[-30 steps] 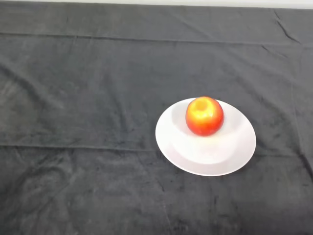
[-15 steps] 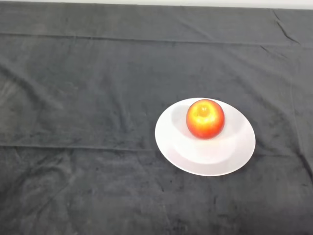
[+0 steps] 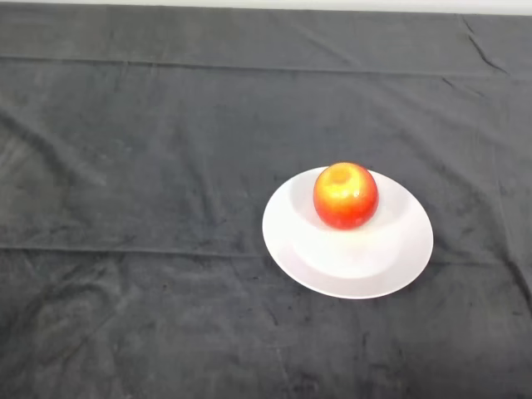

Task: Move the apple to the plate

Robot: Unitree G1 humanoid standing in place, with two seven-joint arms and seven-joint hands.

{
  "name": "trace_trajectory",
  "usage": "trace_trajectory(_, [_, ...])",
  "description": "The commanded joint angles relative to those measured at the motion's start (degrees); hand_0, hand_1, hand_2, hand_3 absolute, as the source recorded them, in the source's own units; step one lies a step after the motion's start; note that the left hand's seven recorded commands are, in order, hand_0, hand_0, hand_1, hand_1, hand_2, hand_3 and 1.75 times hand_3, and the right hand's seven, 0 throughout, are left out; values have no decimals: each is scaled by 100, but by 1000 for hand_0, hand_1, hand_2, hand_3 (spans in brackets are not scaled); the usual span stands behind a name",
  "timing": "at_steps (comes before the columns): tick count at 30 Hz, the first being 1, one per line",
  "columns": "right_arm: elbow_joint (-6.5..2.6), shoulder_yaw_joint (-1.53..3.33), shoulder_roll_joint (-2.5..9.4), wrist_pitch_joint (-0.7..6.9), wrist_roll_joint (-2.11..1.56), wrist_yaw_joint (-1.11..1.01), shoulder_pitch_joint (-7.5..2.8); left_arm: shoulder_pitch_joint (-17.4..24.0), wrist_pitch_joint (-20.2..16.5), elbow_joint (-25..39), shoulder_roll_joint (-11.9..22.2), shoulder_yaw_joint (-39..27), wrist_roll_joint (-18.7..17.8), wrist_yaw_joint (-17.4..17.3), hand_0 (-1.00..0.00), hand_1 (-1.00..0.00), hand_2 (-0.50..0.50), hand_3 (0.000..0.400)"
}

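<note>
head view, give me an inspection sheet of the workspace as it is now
surface: dark grey cloth over the table, with creases and fold lines.
job's things: round red and yellow apple rests on the round white plate, toward the plate's far side; the plate lies flat on the cloth, right of centre.
clutter: nothing seen.
hand: nothing seen; no part of the robot shows.
cables: nothing seen.
surroundings: a thin pale strip runs along the cloth's far edge; what it is cannot be told.
</note>
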State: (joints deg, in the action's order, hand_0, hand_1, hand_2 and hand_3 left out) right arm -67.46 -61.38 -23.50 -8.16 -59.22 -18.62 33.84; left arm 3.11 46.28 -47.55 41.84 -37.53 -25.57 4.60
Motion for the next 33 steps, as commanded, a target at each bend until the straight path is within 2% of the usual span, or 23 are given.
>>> trace_trajectory(1, [-23, -75, -230, -23, 2, -40, -13, -149, 117, -87, 165, -312, 84, -67, 0, 0, 0, 0])
trace_trajectory(33, [-34, -78, -234, -26, 4, -50, -10, -232, 99, -80, 94, -455, 252, -221, 0, 0, 0, 0])
